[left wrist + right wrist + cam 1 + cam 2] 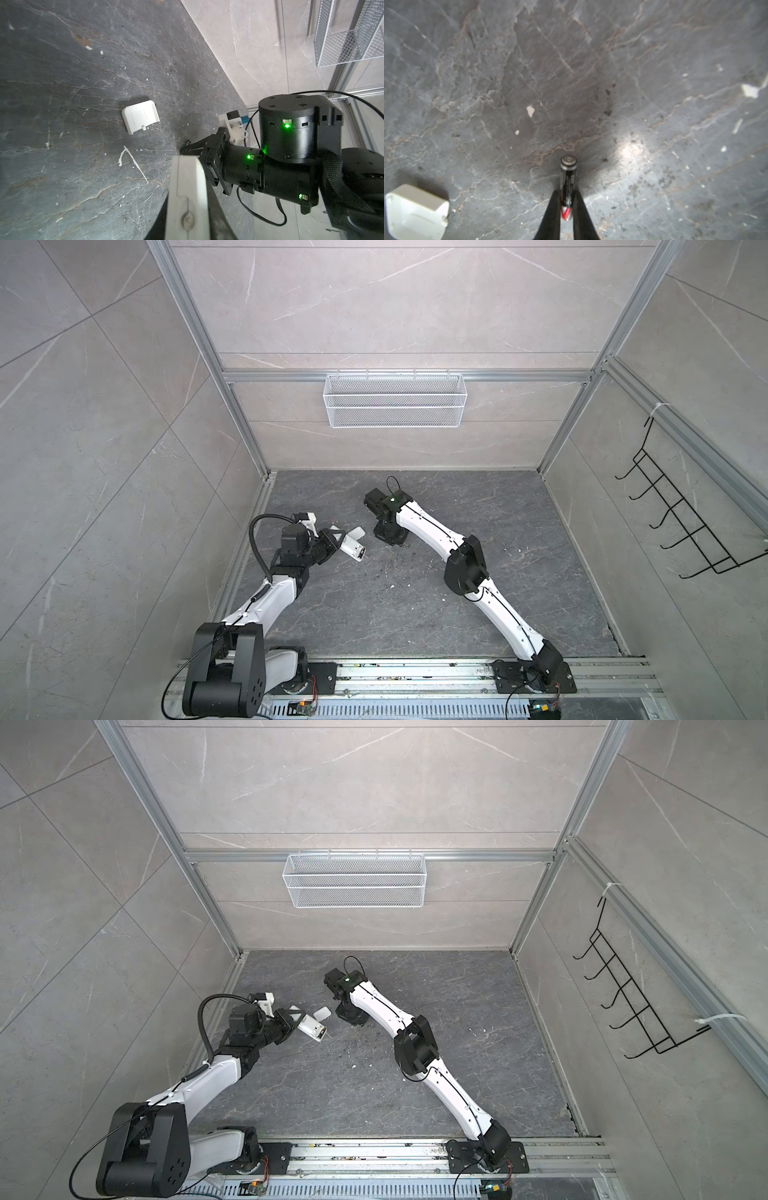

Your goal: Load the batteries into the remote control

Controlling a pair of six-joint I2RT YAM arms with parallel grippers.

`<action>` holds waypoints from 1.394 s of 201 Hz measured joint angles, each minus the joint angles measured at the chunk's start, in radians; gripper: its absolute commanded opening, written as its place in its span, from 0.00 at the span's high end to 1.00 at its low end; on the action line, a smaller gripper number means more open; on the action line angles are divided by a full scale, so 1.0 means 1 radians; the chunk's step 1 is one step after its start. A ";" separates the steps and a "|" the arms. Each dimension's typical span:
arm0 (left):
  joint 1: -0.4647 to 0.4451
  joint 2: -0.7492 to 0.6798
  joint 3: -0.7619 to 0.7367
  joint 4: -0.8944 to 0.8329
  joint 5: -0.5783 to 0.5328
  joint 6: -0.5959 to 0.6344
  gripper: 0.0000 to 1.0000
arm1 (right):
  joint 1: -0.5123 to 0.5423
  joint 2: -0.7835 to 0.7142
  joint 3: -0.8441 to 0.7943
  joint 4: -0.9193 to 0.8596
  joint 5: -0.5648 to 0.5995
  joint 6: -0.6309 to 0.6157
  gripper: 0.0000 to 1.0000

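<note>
- Closest to the top camera is my left arm's black elbow [224,668], at 7 o'clock of the dark stone floor [478,593]. In both top views my left gripper [334,541] is clamped on the remote control [353,549], at 9 o'clock of the floor, with the remote's open end turned toward 4 o'clock. The loose battery cover [356,533] lies just beside that end, at 12 o'clock of it. My right gripper [386,537] points down at 3 o'clock of the cover, near it.
- Right wrist view: my two black fingers [552,214] press on both sides of one battery [568,178], low at the floor. I see no gap, so I judge the pinch is made. The grip sits near the red-marked end, so the long free part may swing.
- Left wrist view: the remote's white edge is held close before the lens, and the cover lies flat, apart from it. The second battery I cannot find.
- To do this step well, I think I should lift straight up and slowly, hold the battery level, carry it toward 9 o'clock, match the poles, and hold the remote firm with its bay facing up.
</note>
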 measured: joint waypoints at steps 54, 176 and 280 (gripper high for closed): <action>0.000 0.200 0.014 0.225 0.153 -0.111 1.00 | -0.031 -0.285 -0.485 0.135 -0.023 0.001 0.89; -0.161 0.717 0.193 0.887 0.293 -0.410 1.00 | -0.187 -0.958 -1.339 0.746 -0.348 0.068 0.85; -0.249 0.819 0.283 0.949 0.317 -0.466 1.00 | -0.182 -0.993 -1.395 0.872 -0.454 0.123 0.84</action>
